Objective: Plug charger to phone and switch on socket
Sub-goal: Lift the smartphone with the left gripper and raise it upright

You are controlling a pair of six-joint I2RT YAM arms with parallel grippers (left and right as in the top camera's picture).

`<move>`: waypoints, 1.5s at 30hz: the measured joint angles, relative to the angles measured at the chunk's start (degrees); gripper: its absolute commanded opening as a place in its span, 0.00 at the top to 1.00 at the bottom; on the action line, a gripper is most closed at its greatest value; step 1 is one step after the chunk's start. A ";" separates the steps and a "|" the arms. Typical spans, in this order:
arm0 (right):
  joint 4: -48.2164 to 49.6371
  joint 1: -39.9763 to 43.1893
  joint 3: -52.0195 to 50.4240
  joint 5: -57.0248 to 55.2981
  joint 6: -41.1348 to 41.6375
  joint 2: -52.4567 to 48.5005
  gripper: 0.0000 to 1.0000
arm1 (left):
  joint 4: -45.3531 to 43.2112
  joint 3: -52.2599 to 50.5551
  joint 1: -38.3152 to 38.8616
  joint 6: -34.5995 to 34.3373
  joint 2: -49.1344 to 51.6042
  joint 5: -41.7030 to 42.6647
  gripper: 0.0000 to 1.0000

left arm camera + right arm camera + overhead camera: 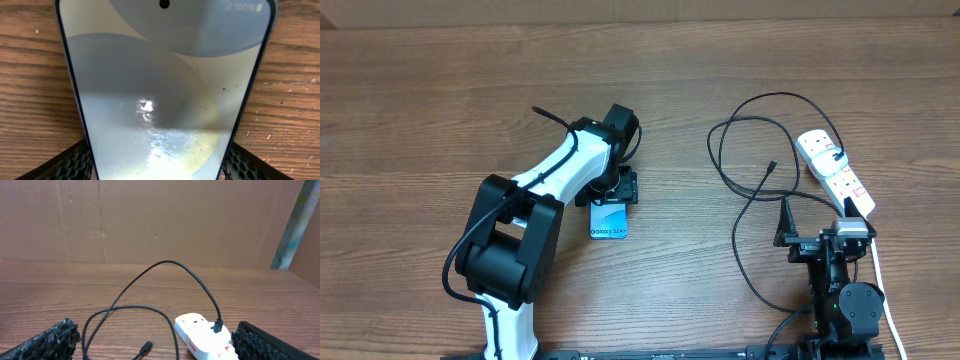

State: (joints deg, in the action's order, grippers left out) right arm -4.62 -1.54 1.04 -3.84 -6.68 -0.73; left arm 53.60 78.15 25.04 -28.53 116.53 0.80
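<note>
Left of centre on the counter (pixel 410 110), the phone (pixel 609 224) lies flat, screen up, between the left end effector's (pixel 613 195) fingers; whether they press its edges is unclear. The right end effector (pixel 815 222) gapes wide near the socket (pixel 835 170), where the charger (pixel 169 262) is plugged in, its tip lying free.

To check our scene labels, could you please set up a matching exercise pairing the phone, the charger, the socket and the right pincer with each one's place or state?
Things:
1 phone
2 charger
3 socket
4 right pincer

Places or states:
A white, on the right side of the table
B open wide, holding nothing
C black, lying in loops
D flat, straddled by the left pincer

Pairs: 1-D, 2-C, 3-A, 4-B.
</note>
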 measured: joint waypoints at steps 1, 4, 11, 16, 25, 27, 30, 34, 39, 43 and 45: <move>-0.04 0.00 0.00 -0.02 0.00 0.00 0.00 | 0.02 0.00 0.00 0.00 0.00 0.00 0.33; -0.02 0.00 0.02 0.00 0.00 0.00 0.00 | 0.15 0.00 0.00 0.00 0.00 0.02 0.37; -0.07 0.00 0.00 0.00 0.00 0.00 0.00 | 0.92 0.11 0.00 0.22 0.00 1.18 0.41; -0.04 0.00 0.02 0.00 -0.02 0.00 0.00 | 3.48 1.01 0.00 0.50 0.31 3.26 0.41; -0.04 0.00 0.00 0.00 0.00 0.00 0.00 | 6.67 5.95 0.00 1.73 1.16 5.88 0.40; -0.02 0.00 0.00 0.02 0.00 0.00 0.00 | 6.67 7.19 0.00 2.45 1.16 7.74 0.40; -0.07 0.00 0.00 0.00 0.02 0.00 0.00 | 7.06 8.92 0.00 3.28 1.16 10.36 0.39; -0.07 0.00 0.00 0.00 0.00 0.00 0.00 | 7.13 10.56 -0.44 4.33 1.16 14.08 0.39; -0.07 0.00 0.00 0.00 0.00 0.00 0.00 | 7.15 11.45 -2.40 4.85 1.16 20.48 0.39; -0.04 0.00 0.00 0.00 0.00 0.00 0.00 | 6.99 11.47 -4.90 5.84 1.16 26.32 0.39; -0.04 0.00 0.00 0.02 0.00 0.00 0.00 | 6.75 11.47 -6.05 6.27 1.16 28.89 0.40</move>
State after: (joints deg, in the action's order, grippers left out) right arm -4.67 -1.54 1.04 -3.81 -6.68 -0.73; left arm 60.36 89.62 18.98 -22.26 117.69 29.69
